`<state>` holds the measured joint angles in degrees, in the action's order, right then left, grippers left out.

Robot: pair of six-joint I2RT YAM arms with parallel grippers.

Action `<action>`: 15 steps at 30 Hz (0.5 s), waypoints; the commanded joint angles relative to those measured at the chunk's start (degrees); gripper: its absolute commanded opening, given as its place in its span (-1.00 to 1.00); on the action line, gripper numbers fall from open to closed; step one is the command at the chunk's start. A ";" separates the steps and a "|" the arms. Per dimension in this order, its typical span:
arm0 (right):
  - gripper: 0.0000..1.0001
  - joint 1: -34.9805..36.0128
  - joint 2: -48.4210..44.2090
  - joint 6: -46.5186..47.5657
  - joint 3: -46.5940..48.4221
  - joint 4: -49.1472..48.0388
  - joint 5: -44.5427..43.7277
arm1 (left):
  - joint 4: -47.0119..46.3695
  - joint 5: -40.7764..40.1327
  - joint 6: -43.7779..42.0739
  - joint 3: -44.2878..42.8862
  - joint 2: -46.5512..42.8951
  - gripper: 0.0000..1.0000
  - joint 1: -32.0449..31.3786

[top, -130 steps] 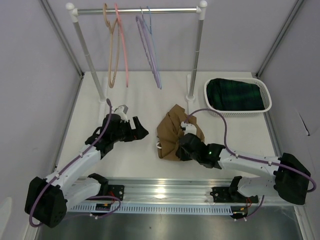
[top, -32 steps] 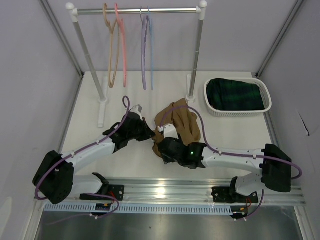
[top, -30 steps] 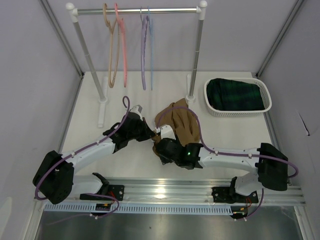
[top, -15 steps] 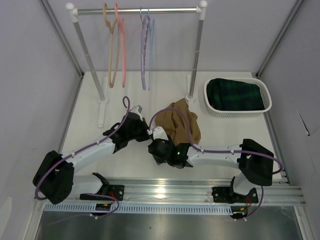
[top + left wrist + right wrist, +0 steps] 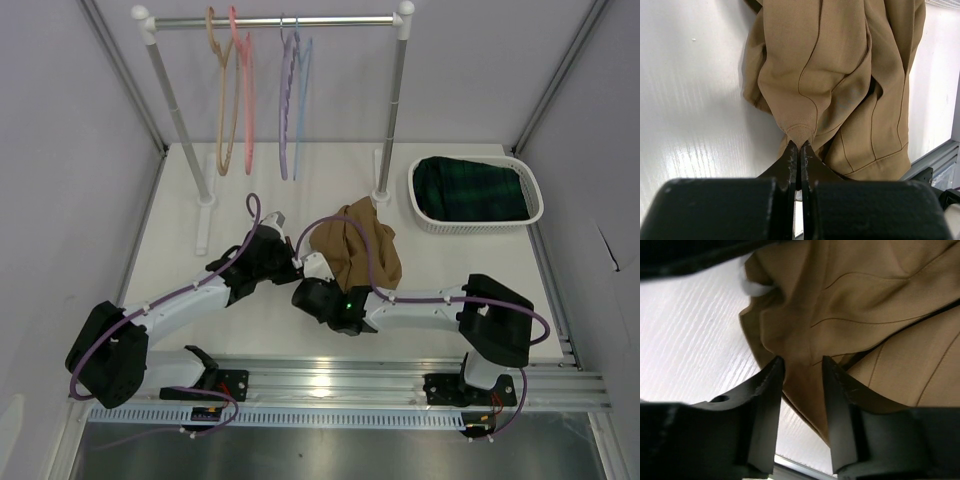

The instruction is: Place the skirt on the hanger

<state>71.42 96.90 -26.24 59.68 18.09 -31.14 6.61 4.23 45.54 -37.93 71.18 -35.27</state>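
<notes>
From above, cannot tell where the left end effector [image 5: 800, 145] ends: tips lost between the right arm's wrist and the skirt [image 5: 355, 245]. Cannot see the right end effector [image 5: 802, 365] there either, tucked under its own wrist. Cannot follow the skirt past the frame edges in either wrist view. Can see the hook of the hanger [image 5: 301, 100] on the rail, though thin.

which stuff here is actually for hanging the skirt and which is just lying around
For the job:
- skirt, pinched by the shut left hand; right hand open astride a fold
- pale blue hanger, hanging on the rail

Lying about:
- tan hanger
- pink hanger
- scalloped lavender hanger
- white basket holding green plaid cloth
</notes>
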 commanded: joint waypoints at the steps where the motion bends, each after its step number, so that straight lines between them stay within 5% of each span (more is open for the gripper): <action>1: -0.24 -1.10 -0.92 -0.04 0.53 -2.09 -4.55 | -0.46 0.61 -1.33 -0.12 -1.92 -1.00 0.29; 7: -0.82 -2.51 -2.24 0.31 0.00 -1.57 -5.86 | -0.81 0.87 -1.42 0.84 -2.36 -1.00 0.37; 11: -1.00 -3.65 -3.82 1.01 0.00 -1.48 -5.69 | -1.16 1.22 -1.77 1.28 -2.80 -0.99 0.29; 13: -1.00 -4.00 -4.44 1.36 0.17 -1.39 -5.60 | -1.51 1.74 -2.38 1.28 -2.80 -0.89 0.29; 15: -1.00 -4.44 -5.58 2.33 0.87 -1.21 -5.43 | -2.04 2.10 -3.26 1.37 -3.15 -0.54 0.29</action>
<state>67.83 95.04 -25.17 59.59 18.13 -33.82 6.61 4.86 44.16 -37.17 70.24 -35.27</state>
